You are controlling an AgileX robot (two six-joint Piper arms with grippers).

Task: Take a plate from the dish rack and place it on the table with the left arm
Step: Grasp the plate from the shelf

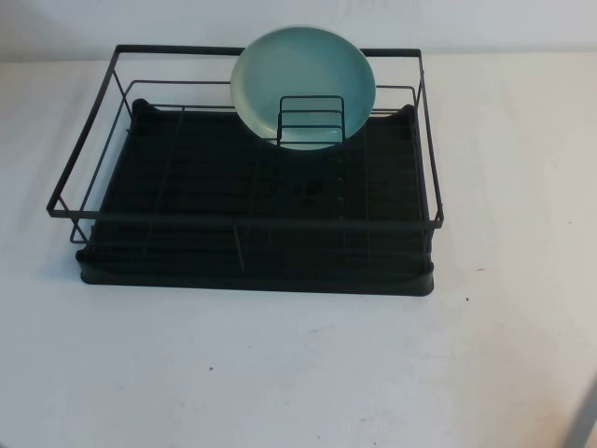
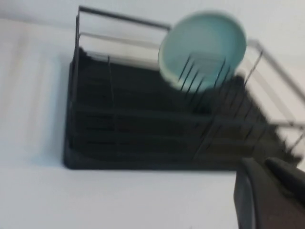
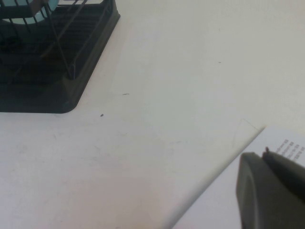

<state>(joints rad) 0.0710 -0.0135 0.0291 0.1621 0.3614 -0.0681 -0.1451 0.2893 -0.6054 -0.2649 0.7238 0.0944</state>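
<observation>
The pale turquoise plate [image 1: 303,79] stands on edge at the back middle of the black wire dish rack [image 1: 242,220], leaning behind a small wire holder [image 1: 311,117]. The plate also shows in the left wrist view [image 2: 202,43] and, as a sliver, in the right wrist view [image 3: 24,18]. My left gripper [image 2: 262,164] is shut and empty, low over the white table [image 1: 298,373] in front of the rack [image 2: 143,124], well short of the plate. My right gripper [image 3: 259,155] is shut and empty, off to the rack's right side [image 3: 47,71]. Neither gripper shows in the high view.
The rack's tray base holds nothing but the plate. A white sheet with small print [image 3: 290,150] lies under the right gripper. A grey sliver [image 1: 585,420] shows at the high view's bottom right corner. White table surrounds the rack on all sides.
</observation>
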